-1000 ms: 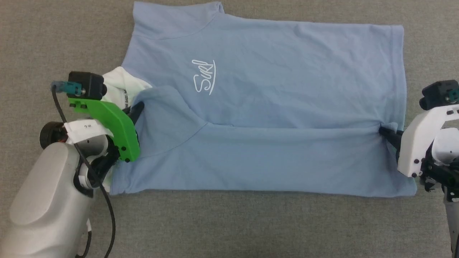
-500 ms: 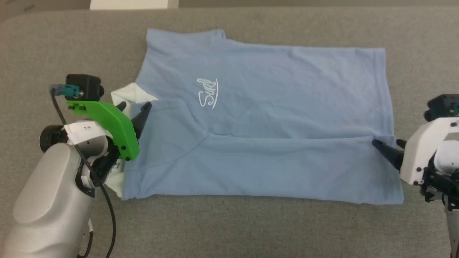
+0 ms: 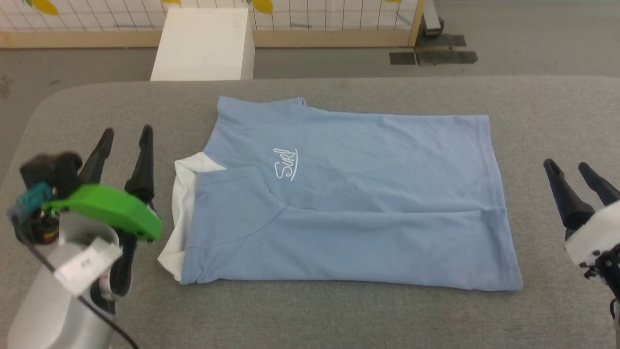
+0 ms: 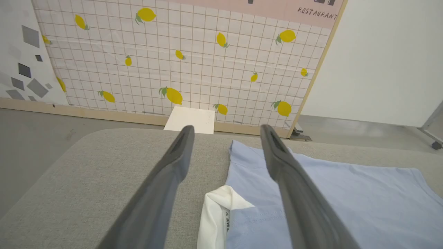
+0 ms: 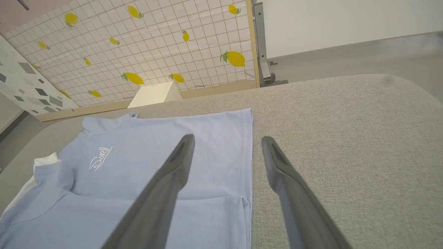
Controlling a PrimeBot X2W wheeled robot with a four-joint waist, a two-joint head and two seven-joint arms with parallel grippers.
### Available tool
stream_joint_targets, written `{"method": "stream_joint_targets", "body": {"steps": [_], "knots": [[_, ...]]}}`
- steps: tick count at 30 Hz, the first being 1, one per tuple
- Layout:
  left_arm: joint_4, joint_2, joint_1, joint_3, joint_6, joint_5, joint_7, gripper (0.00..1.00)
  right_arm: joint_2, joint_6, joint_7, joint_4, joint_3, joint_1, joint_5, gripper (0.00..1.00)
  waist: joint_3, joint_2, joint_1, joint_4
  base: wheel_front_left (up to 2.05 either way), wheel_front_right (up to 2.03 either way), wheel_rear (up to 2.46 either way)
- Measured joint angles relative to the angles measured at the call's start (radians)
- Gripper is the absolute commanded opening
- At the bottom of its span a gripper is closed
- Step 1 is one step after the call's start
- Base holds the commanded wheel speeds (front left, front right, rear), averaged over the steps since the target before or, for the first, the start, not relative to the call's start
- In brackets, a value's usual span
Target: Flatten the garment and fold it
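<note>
Now that both have let go, the left gripper [image 3: 127, 131] and right gripper [image 3: 566, 166] stand spread, empty, beside the garment [image 3: 363, 194] — flat on the table [image 3: 339, 315], near flap folded over; one fold looks done.

The garment [image 3: 368, 194] between the two grippers is soft, matt knit cloth. Its script print [image 3: 286, 165] looks smoother and flat. The white lining [image 3: 186, 194] nearest the left gripper [image 3: 128, 130] seems the same soft cloth. Under both grippers the table cover [image 3: 339, 315] is a coarse, matt grey weave. The left gripper's fingers [image 3: 142, 165] are dull dark plastic, with a smooth green plastic bracket [image 3: 106, 211] behind them. The right gripper [image 3: 565, 165] carries a smooth white plastic housing [image 3: 593, 237].
</note>
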Motion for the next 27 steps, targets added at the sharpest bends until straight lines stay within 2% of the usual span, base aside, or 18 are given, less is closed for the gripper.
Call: {"method": "stream_joint_targets", "body": {"steps": [4,10,19,22,27], "knots": [[-0.014,-0.019,0.095,0.018,0.028,0.038,-0.132,1.0,-0.001,0.0,-0.16,0.002,-0.007,0.069,-0.024,1.0,-0.026,0.0,0.0,0.004,0.0,0.0,0.0],[-0.019,-0.063,0.214,0.031,0.045,0.054,-0.194,1.0,0.006,0.0,-0.304,0.052,0.0,0.16,-0.038,1.0,-0.049,0.0,0.0,0.014,0.0,0.0,0.0],[-0.016,-0.122,0.304,0.046,0.048,0.073,-0.205,1.0,0.022,0.0,-0.341,0.1,0.013,0.213,-0.034,1.0,-0.066,0.0,0.0,0.02,0.0,0.0,0.0],[0.003,-0.117,0.304,0.008,0.048,0.102,-0.162,1.0,0.023,0.0,-0.341,0.107,0.017,0.216,-0.028,1.0,-0.065,0.0,0.0,0.019,0.0,0.0,0.0],[0.029,-0.082,0.269,-0.063,0.058,0.114,0.091,1.0,0.023,0.0,-0.336,0.109,0.018,0.216,-0.027,1.0,-0.053,0.0,0.0,0.024,0.0,0.0,0.0]]}}
